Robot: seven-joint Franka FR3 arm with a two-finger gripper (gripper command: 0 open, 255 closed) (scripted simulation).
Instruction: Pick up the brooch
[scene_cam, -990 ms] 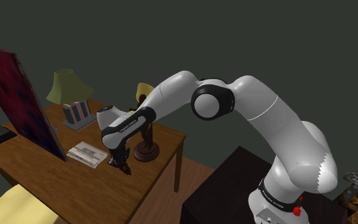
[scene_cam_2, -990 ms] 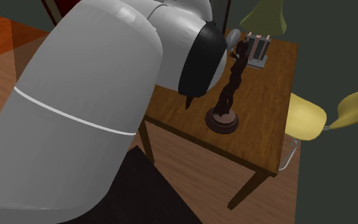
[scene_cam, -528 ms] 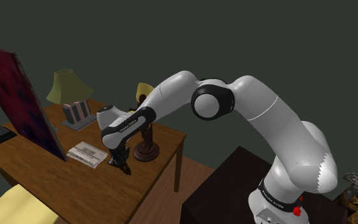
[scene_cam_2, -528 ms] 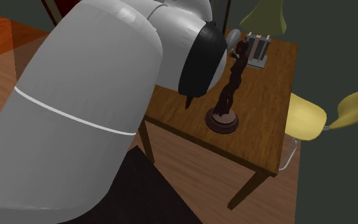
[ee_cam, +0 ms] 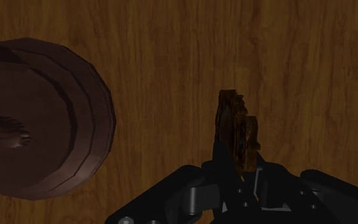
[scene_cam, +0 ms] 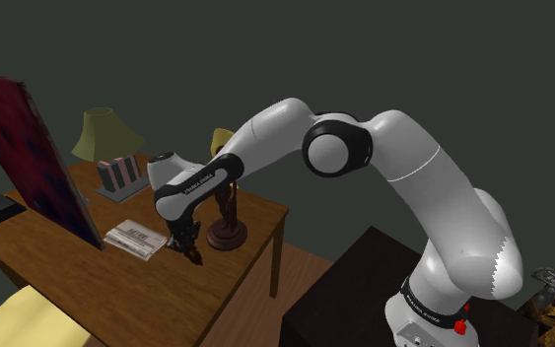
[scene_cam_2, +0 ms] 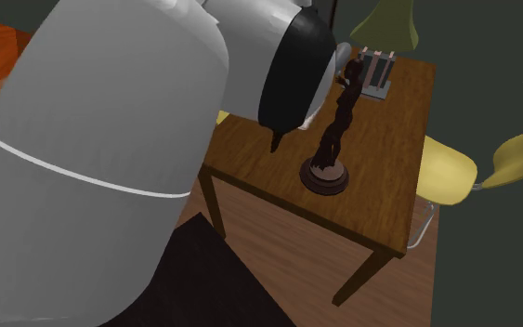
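DESK: What stage does this show?

PHOTO: A white Franka arm's end effector (scene_cam: 187,246) is closed on the brooch (ee_cam: 236,130), a small brown piece held on edge between the 2 black fingers, low over the wooden worktop (scene_cam: 98,276).

DESK: So the grasp is done?

PHOTO: It reads that way. Seen from the wrist, the fingers clasp it from both sides. Whether it hangs clear of the wood is hard to judge. The dim scene shows no plain gap, so I would say barely lifted, if at all.

DESK: Surroundings?

PHOTO: In the shoulder view, a dark figurine (scene_cam: 227,233) stands just beside the end effector at 3 o'clock, and a booklet (scene_cam: 134,240) lies near it at 9 o'clock.

DESK: What is left?

PHOTO: 1 step, by my reading: a straight raise that keeps clear of the figurine's round base.
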